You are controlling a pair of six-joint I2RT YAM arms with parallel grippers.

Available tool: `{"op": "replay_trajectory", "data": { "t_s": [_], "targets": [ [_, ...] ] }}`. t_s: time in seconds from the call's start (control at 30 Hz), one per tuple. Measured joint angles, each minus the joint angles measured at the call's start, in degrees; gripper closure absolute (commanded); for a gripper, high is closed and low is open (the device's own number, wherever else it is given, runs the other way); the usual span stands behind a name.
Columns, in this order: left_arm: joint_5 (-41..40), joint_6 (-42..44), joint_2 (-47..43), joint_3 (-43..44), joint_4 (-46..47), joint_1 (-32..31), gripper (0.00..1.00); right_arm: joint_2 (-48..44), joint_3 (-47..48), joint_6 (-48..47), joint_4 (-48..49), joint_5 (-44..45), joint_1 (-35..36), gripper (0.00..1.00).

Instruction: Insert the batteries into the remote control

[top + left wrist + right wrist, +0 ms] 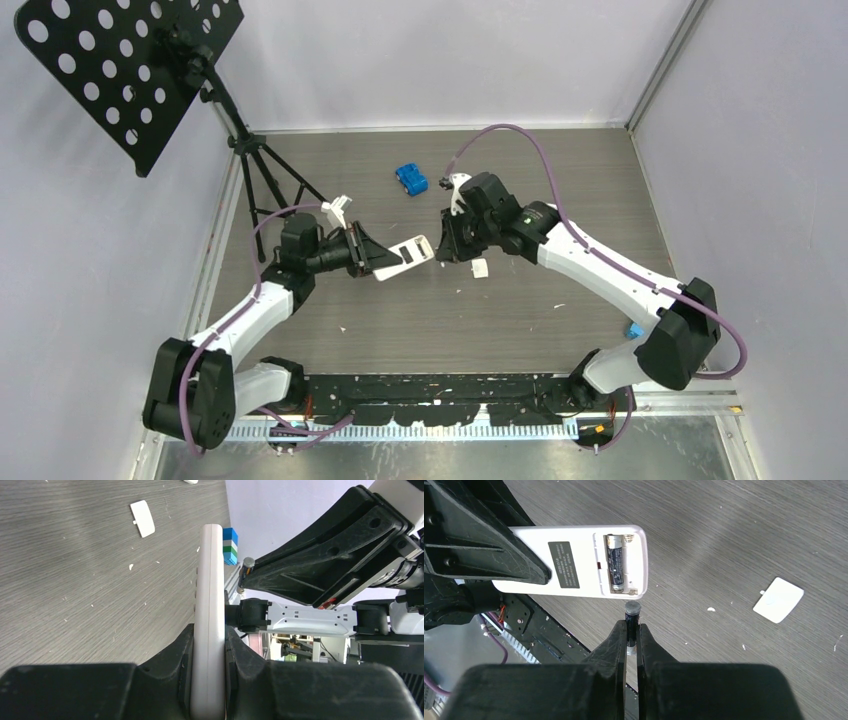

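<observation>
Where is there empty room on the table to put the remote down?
The biggest bare patch of table lies between the cover and the near edge. Another is the far right corner, past the right gripper. The middle is crowded: the left gripper with the remote, the battery, and the blue toy car behind.

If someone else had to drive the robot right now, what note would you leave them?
Left gripper: shut on the white remote, with its back open.
Right gripper: shut on the second battery, whose tip is just short of the remote's edge.
Done: the first battery sits in the compartment.
Left to do: seat the second battery in the empty slot beside it. The battery cover lies on the table.
</observation>
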Motion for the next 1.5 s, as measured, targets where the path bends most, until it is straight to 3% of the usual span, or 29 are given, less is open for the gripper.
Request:
{"op": "replay_trajectory", "data": {
  "t_s": [0.4, 1.17, 1.5],
  "targets": [
    [3.2, -2.1, 1.2, 0.0, 2.2, 0.0, 1.00, 2.2, 3.6, -0.2, -0.2, 2.8, 2.5, 0.96],
    [4.2, -4.0, 1.4, 0.0, 4.0, 0.0, 1.00, 5.5, 6.4, -1.2, -1.5, 9.8, 4.7, 0.71],
    [4.2, -5.4, 1.4, 0.0, 4.0, 0.0, 1.00, 5.1, 6.3, 0.8, -0.7, 10.3, 4.8, 0.42]
  ]
}}
